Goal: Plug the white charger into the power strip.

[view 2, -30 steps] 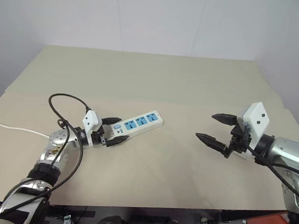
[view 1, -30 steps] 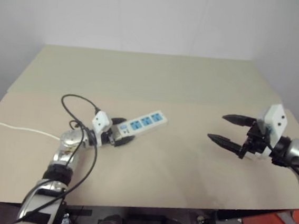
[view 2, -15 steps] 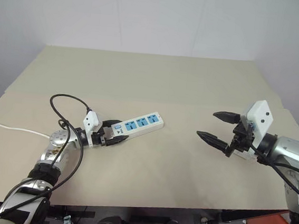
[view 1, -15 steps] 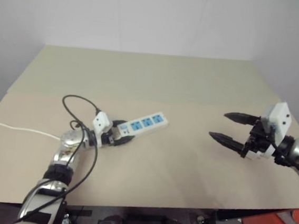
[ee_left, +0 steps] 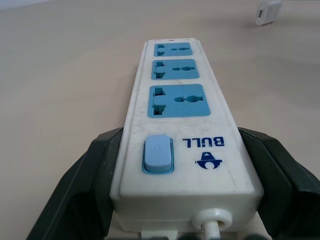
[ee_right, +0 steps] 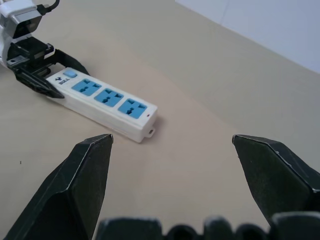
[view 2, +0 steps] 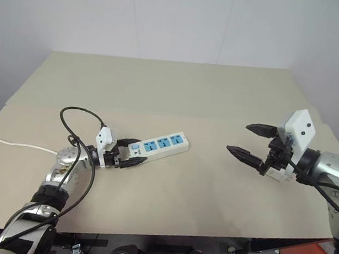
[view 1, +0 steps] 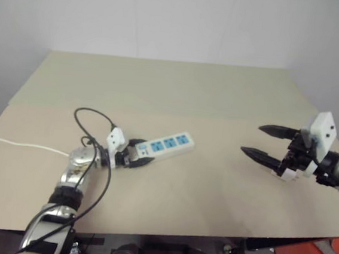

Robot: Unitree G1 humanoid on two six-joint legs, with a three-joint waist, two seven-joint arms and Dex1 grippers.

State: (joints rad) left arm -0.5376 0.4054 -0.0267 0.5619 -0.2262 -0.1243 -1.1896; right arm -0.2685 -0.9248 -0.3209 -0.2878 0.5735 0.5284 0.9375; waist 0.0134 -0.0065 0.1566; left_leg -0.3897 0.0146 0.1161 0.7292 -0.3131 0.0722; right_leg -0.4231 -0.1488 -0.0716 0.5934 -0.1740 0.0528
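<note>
The power strip (view 1: 166, 143) is a long white bar with three blue sockets, lying on the beige table left of centre. My left gripper (view 1: 141, 151) is shut on its switch end, with a black finger (ee_left: 95, 165) pressed against each long side. Its thin white cord (view 1: 17, 145) trails off to the left. My right gripper (view 1: 252, 139) hangs open above the table's right side, pointing toward the strip, with nothing between its fingers. The white charger (view 2: 279, 173), a small block, lies on the table just under that gripper, and it is also in the left wrist view as the white charger (ee_left: 266, 12).
A black cable (view 1: 89, 116) loops up from my left wrist beside the strip. The table (view 1: 168, 199) is bare between the strip and the right gripper. Its front edge runs close to my arms, and its right edge lies just past the right gripper.
My left gripper has shut on the strip's switch end. The strip's far end has swung a little to the right and nearer. The right gripper stays open in much the same place.
</note>
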